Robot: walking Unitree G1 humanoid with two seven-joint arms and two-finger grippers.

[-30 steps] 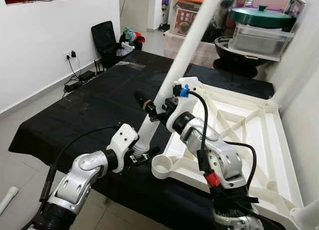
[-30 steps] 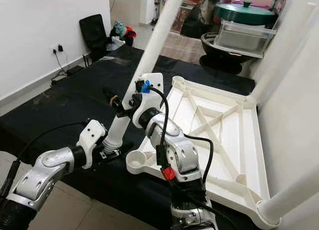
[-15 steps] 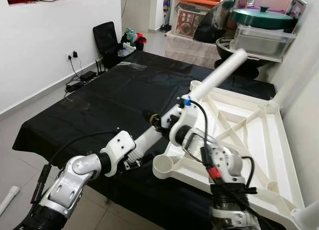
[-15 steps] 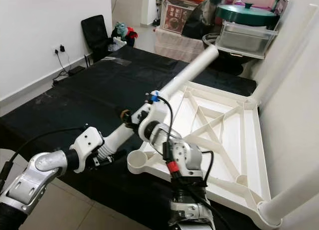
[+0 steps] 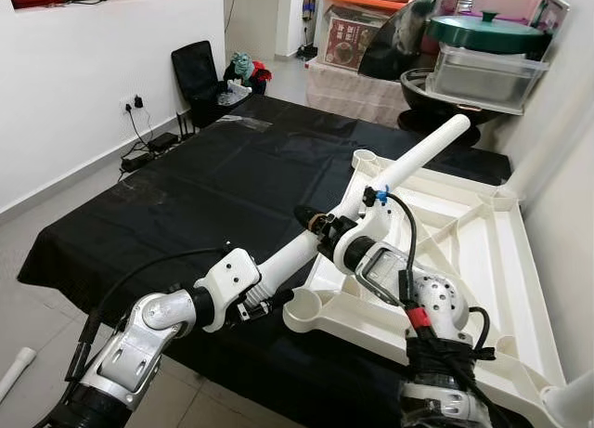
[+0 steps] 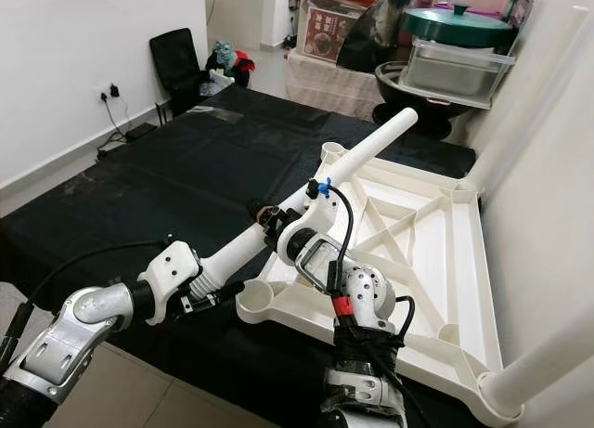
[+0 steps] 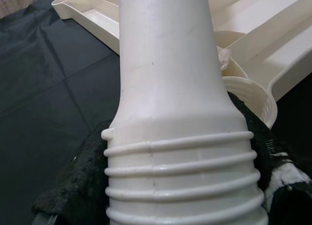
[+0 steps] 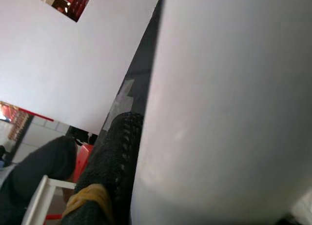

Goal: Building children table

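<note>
Now that the table leg has tipped from steep to a low slant, both grippers look clamped on it, left gripper at the threaded end, right gripper mid-shaft; it's probably lining up with the corner socket of the upturned tabletop.

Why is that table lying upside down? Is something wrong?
Nothing is broken. The white tabletop lies underside-up on the black cloth so its corner sockets face up. The left claw and right claw hold a white leg slanting above it.
</note>
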